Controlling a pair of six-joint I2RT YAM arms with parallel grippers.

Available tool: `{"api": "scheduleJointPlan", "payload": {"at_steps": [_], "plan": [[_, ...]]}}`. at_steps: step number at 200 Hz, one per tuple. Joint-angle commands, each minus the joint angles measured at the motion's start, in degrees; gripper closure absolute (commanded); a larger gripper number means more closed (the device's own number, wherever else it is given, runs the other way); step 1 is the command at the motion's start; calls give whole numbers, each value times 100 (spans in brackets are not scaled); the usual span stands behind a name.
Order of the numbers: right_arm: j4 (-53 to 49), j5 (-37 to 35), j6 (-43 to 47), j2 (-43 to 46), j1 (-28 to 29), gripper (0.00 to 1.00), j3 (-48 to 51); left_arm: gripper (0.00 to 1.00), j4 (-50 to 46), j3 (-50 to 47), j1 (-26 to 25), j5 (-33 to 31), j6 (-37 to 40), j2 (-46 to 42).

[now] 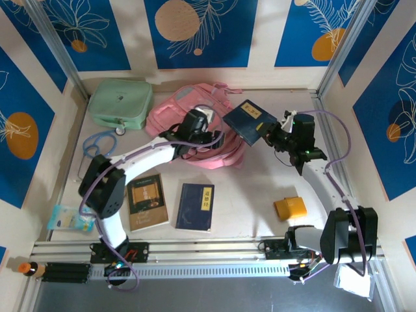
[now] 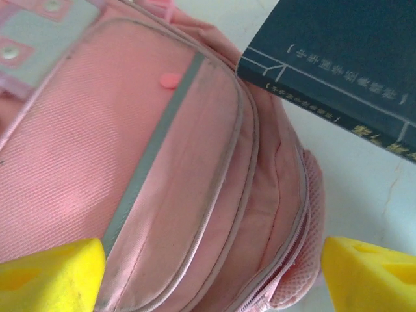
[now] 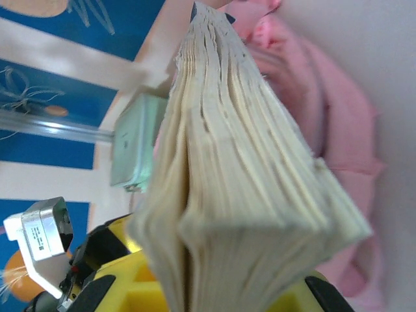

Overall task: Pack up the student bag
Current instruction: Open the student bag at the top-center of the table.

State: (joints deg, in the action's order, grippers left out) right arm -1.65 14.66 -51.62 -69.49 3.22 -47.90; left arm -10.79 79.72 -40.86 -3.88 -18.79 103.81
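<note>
Lying on the desk toward its far side, slightly left of centre, the student bag rested with its zipped front pockets facing up. The left fingers stood wide apart above the bag's front panel, one on each side of its grey stripe and zip seams, and gripped nothing. Just right of the bag, the right fingers were clamped on a dark blue book, which was held tilted off the desk with one corner close to the bag's right edge. In the right wrist view, its cream page edges faced the camera. A mint-green case lay just beside the bag in the far left corner. A blue looped cord lay in front of the case. Nearer the arm bases, a brown book and a second dark blue book lay flat, side by side but not touching. A yellow block sat beside the right arm, and a clear packet lay at the near left edge.
</note>
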Motion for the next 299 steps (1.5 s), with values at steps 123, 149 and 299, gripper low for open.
{"api": "scheduleJointPlan", "payload": {"at_steps": [123, 149, 299], "plan": [[-981, -497, 476, 587, -479, 100, 27, 43, -3689, 4052, -254, -1166, 1522, 2944], [-1012, -500, 515, 630, -527, 100, 15, 46, -3850, 4432, -251, -1335, 1575, 3270], [-1485, -968, 679, 1078, -743, 100, 143, 100, -2498, 3509, -227, -1656, 1606, 1311]]}}
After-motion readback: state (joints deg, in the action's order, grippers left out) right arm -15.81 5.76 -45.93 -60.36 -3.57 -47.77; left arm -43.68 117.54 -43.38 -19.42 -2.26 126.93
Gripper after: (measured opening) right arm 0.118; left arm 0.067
